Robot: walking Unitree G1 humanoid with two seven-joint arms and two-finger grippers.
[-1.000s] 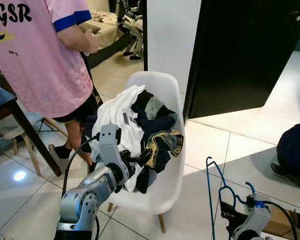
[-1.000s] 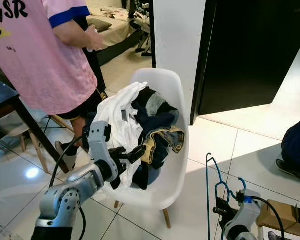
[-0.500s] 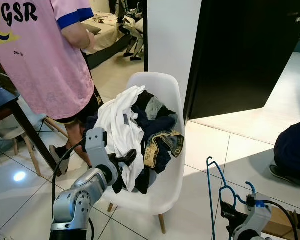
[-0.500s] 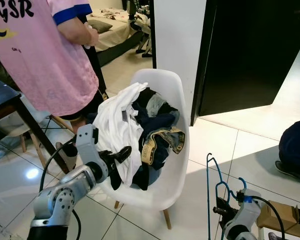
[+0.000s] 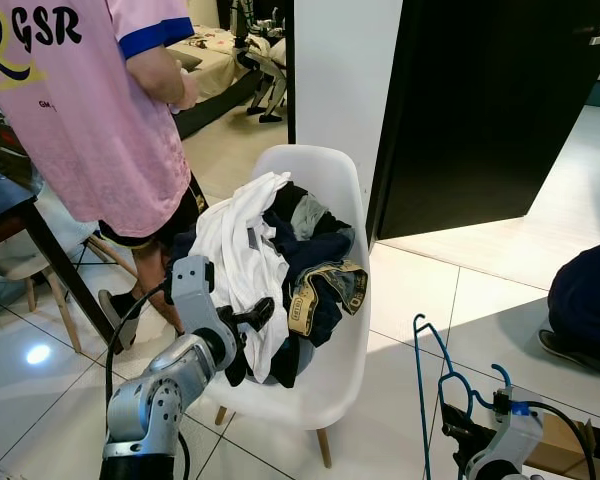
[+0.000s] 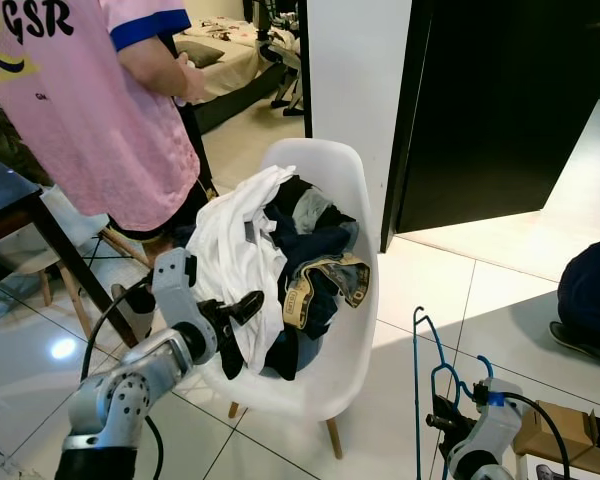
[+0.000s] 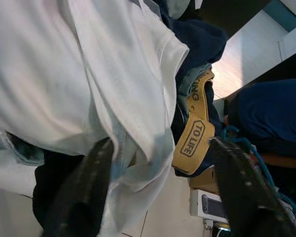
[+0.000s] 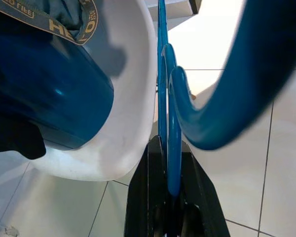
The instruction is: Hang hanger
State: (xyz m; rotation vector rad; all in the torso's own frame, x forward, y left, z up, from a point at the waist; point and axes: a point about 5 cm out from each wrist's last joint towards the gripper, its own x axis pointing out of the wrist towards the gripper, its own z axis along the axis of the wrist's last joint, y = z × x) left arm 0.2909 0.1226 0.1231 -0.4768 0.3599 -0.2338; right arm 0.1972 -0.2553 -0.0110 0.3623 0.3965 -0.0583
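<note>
Nearest us, low on our right, our right hand [image 5: 458, 434] is clamped on the blue hanger [image 5: 427, 360], fingers [image 8: 140, 197] closed around its thin bar. The hanger stands upright above the floor, beside the chair [image 5: 332, 300]. We judge it light and stiff but springy, likely to swing and twist in so narrow a grip; holding near the hook's neck would steady it. Our left hand [image 5: 250, 318] is spread open against the white shirt [image 5: 245, 240] in the clothes pile [image 5: 310, 270], gripping nothing. The clothes look soft and tangled. A person [image 5: 90, 110] stands beyond, cut off above. We cannot make out any rail to hang on, and the hanger's lower end is cut off.
</note>
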